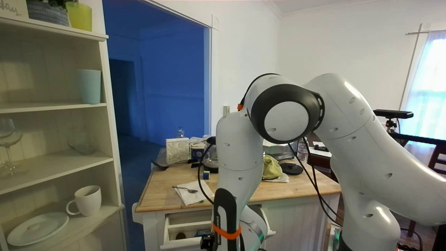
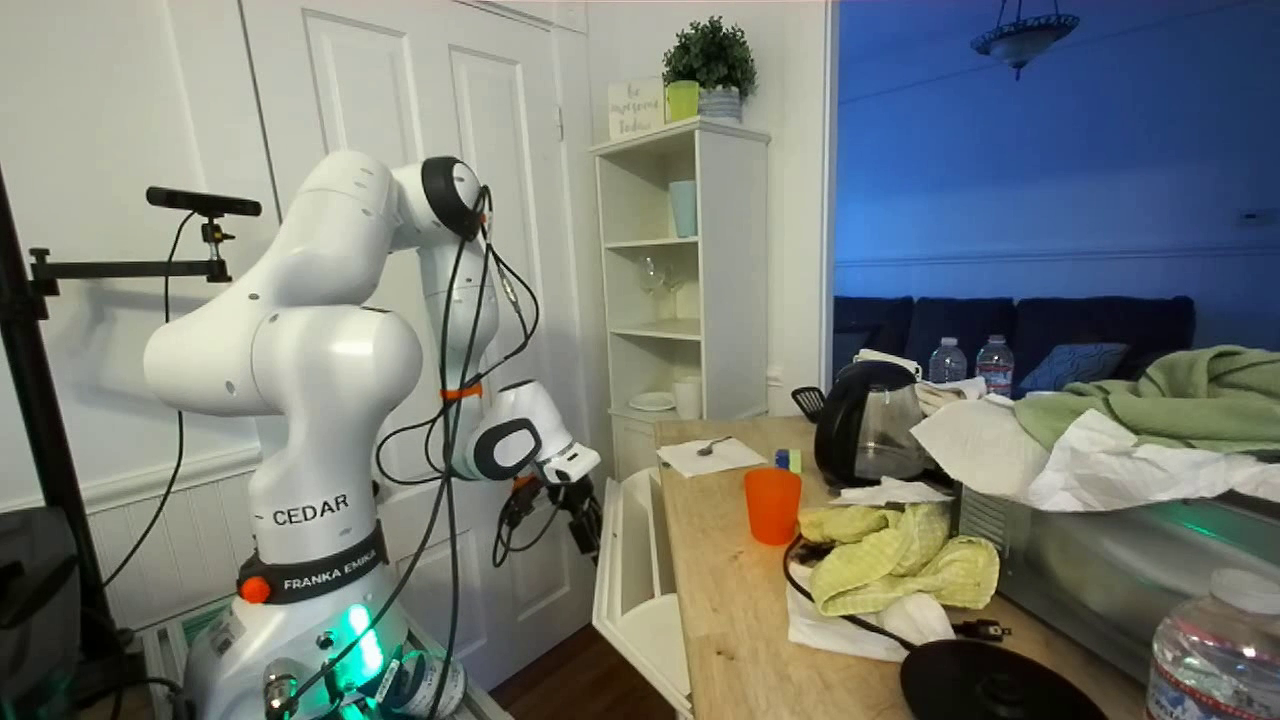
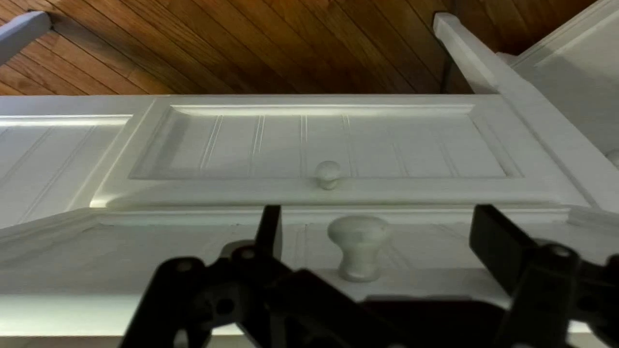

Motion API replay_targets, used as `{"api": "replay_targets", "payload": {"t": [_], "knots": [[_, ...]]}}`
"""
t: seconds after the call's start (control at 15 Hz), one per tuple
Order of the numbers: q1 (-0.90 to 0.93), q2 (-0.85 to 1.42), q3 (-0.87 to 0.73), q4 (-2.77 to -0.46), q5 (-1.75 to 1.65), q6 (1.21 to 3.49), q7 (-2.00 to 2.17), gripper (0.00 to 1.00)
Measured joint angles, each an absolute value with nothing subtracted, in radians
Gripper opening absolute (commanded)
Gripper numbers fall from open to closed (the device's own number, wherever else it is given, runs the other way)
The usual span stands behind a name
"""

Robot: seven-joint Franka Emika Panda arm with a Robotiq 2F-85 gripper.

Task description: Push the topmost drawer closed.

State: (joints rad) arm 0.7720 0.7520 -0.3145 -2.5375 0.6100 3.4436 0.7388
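Black two-finger hand (image 3: 377, 232) — jaws spread wide, holding nothing. Round white knob (image 3: 360, 241) shows between them, touching neither. It's on the front of the wide, shallow white topmost drawer (image 2: 615, 570), which juts out from under the pale wooden tabletop (image 2: 715, 600) — can't tell from here if hand and drawer touch. Up there: tapered orange cup (image 2: 772, 507).

In an exterior view I observe a wooden-topped desk (image 1: 158, 190). Left of its left edge: white shelving unit (image 1: 107, 87). Past its far left corner: blue-lit room (image 1: 174, 69). Beyond its right edge: bright curtained window (image 1: 428, 80).
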Motion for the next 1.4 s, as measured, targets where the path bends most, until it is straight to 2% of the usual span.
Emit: {"api": "replay_targets", "payload": {"t": [0.47,0.53,0.6,1.27,1.4], "knots": [[0.766,0.751,-0.328,-2.522,0.752,3.538,0.611,1.0],[0.761,0.751,-0.326,-2.518,0.775,3.552,0.589,0.75],[0.762,0.751,-0.333,-2.515,0.781,3.563,0.582,0.74],[0.775,0.753,-0.398,-2.513,0.785,3.623,0.585,0.05],[0.775,0.753,-0.4,-2.518,0.785,3.617,0.585,0.42]]}}
